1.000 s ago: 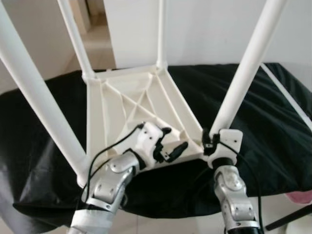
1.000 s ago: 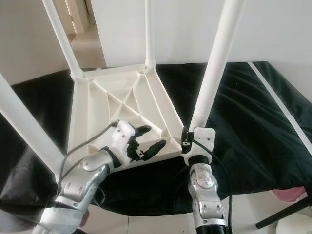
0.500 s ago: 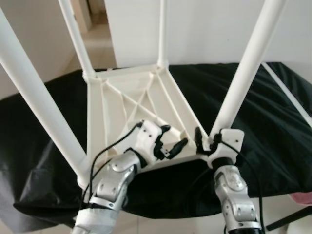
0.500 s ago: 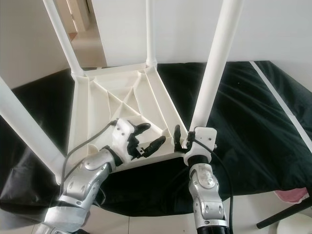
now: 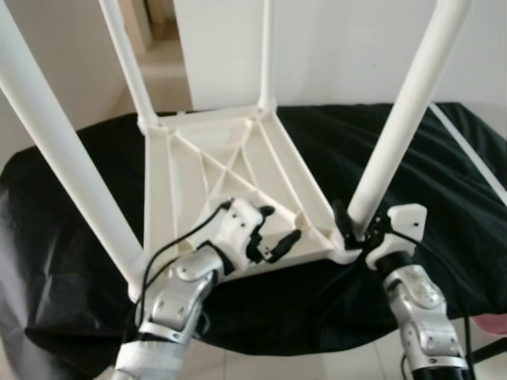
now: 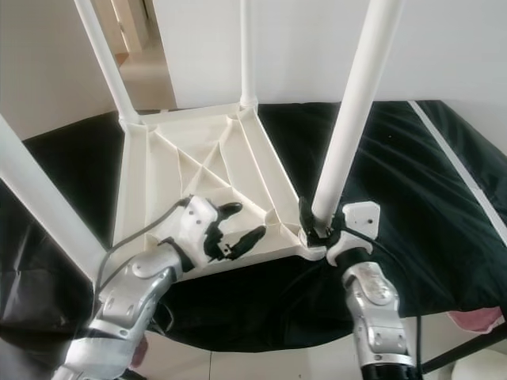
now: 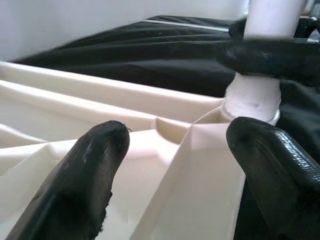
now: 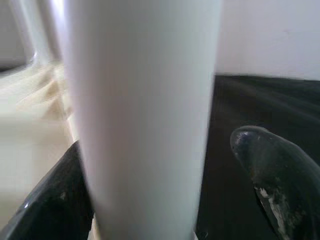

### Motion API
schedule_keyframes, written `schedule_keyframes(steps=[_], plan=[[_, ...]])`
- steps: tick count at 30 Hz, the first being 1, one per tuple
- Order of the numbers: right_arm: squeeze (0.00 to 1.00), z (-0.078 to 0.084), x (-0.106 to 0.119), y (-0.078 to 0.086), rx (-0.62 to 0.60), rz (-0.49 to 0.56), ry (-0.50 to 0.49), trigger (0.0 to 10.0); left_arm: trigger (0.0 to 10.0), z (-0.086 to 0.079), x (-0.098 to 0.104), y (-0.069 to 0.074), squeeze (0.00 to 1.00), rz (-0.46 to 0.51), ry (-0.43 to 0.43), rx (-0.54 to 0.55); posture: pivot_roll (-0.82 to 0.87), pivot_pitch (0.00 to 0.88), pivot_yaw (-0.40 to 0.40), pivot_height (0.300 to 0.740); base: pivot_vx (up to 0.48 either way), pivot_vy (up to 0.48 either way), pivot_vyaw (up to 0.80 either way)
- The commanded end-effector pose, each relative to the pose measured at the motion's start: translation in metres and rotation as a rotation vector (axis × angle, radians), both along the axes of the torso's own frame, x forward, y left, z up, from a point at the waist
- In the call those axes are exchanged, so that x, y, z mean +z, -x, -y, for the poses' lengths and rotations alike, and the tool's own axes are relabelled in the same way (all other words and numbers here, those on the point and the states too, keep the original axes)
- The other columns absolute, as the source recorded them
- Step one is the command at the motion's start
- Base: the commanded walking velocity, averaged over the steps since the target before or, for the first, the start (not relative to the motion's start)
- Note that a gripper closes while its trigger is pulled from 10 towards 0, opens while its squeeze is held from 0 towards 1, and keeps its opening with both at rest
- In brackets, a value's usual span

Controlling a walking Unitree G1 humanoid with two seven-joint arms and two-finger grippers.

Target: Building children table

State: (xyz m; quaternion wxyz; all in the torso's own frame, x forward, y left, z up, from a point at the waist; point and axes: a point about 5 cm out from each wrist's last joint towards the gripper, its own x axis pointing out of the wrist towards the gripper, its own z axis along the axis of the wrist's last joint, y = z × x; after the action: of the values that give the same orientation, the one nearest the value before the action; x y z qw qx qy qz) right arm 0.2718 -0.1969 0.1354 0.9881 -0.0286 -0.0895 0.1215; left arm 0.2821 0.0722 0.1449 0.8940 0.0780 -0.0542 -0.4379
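Note:
A white plastic children's table (image 5: 222, 158) lies upside down on a black cloth, its four white legs pointing up. My left gripper (image 5: 283, 223) is open over the table's near rim, one finger (image 7: 75, 185) inside the ribbed underside and the other finger (image 7: 275, 170) outside it. My right gripper (image 5: 356, 229) is at the foot of the near right leg (image 5: 396, 134). Its fingers straddle that leg (image 8: 145, 100): one lies against it, and the other fingertip (image 8: 275, 175) stands off with a gap.
The black cloth (image 5: 444, 174) covers the low surface and hangs over its near edge. A white wall stands behind, with a doorway (image 5: 158, 47) at the back left. A pink object (image 5: 495, 324) and a dark rod (image 6: 467, 348) lie at the lower right.
My right gripper opened, shifted to the right and now has its fingers around the foot of the near right leg. The left gripper has barely moved.

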Motion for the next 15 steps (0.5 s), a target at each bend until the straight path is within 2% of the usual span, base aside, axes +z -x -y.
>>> schedule_keyframes(steps=[1, 4, 6, 7, 10, 13, 15], plan=[[0.0, 0.009, -0.005, 0.002, 0.039, -0.023, 0.013, 10.0, 10.0, -0.002, 0.0, 0.004, 0.0, 0.031, -0.035, 0.003, -0.06, 0.0, 0.032, 0.74, 0.0, 0.0, 0.0], [0.0, 0.014, -0.006, 0.001, 0.119, -0.056, 0.03, 10.0, 10.0, -0.001, -0.005, 0.011, 0.0, 0.042, -0.119, -0.072, -0.06, 0.0, 0.036, 0.74, 0.0, 0.0, 0.0], [0.0, 0.015, -0.006, 0.0, 0.127, -0.058, 0.03, 10.0, 10.0, -0.001, -0.006, 0.012, 0.0, 0.042, -0.127, -0.08, -0.06, 0.0, 0.036, 0.74, 0.0, 0.0, 0.0], [0.0, 0.017, -0.006, -0.001, 0.172, -0.068, 0.064, 10.0, 10.0, 0.0, -0.008, 0.012, 0.0, 0.039, -0.15, -0.089, -0.05, 0.0, 0.033, 0.74, 0.0, 0.0, 0.0], [0.0, 0.018, -0.005, -0.002, 0.185, -0.07, 0.077, 10.0, 10.0, 0.001, -0.008, 0.012, 0.0, 0.048, -0.167, -0.092, -0.05, 0.0, 0.033, 0.74, 0.0, 0.0, 0.0], [0.0, 0.017, -0.002, -0.013, 0.3, -0.088, 0.17, 10.0, 10.0, 0.005, -0.007, 0.009, 0.0, 0.057, -0.176, -0.069, -0.05, 0.0, 0.022, 0.74, 0.0, 0.0, 0.0], [0.0, 0.016, -0.001, -0.014, 0.311, -0.091, 0.175, 10.0, 10.0, 0.006, -0.007, 0.009, 0.0, 0.057, -0.171, -0.069, -0.05, 0.0, 0.019, 0.74, 0.0, 0.0, 0.0]])
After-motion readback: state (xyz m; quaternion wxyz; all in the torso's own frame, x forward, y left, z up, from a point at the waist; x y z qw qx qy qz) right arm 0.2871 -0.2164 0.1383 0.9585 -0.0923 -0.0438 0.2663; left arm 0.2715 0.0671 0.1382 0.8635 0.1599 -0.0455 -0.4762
